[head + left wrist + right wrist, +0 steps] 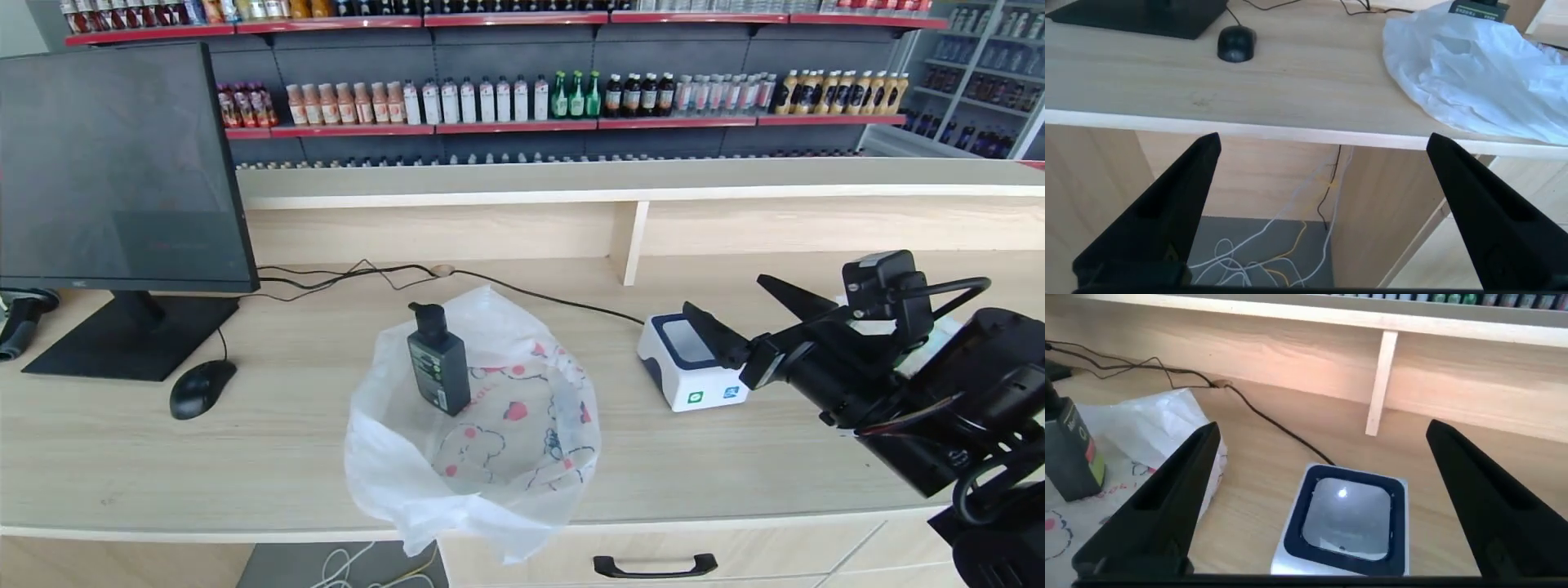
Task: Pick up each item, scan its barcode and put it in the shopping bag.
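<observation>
Now: dark bottle (438, 371) in shopping bag (384, 474), long axis vertical, pump up; left tool (1323, 139), right tool (1323, 426) spread.

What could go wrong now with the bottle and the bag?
The bottle stands upright at the back of the floppy bag; a nudge might tip it. The open right gripper is close to the scanner and could bump it. The left gripper sits above the counter edge and might hit it descending.

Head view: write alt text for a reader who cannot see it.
A dark bottle stands in the open white shopping bag at centre. The right gripper hangs open and empty near the scanner; a monitor and mouse sit at left.
</observation>
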{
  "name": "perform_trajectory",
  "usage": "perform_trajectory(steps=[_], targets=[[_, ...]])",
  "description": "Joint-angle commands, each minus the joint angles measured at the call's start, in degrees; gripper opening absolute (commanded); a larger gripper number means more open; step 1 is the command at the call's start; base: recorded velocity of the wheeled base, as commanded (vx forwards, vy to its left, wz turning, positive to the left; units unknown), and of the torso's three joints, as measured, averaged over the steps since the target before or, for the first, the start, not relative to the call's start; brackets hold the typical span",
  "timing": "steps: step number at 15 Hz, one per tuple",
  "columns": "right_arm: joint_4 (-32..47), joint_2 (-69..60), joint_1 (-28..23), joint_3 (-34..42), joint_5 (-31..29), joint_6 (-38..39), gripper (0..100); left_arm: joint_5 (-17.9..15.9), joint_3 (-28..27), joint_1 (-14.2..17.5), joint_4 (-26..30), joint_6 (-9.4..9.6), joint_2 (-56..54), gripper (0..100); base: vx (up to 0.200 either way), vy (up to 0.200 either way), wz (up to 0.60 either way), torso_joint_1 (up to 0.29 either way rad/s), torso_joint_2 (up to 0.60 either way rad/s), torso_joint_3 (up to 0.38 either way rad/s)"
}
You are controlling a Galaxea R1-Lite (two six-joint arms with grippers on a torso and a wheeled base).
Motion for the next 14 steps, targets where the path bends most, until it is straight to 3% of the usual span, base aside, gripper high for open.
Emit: perform_trajectory(steps=[1,14], targets=[[0.0,-0.2,0.1,-0.1,0.0,-0.1,100,0.0,0.0,0.0,-0.1,0.00,0.0,100,0.000,-0.200,0.00,0.002,0.00,0.007],[0.0,-1.2,0.1,-0.1,0.0,-0.2,100,0.1,0.0,0.0,-0.1,-0.26,0.0,100,0.000,-0.200,0.00,0.005,0.00,0.003]])
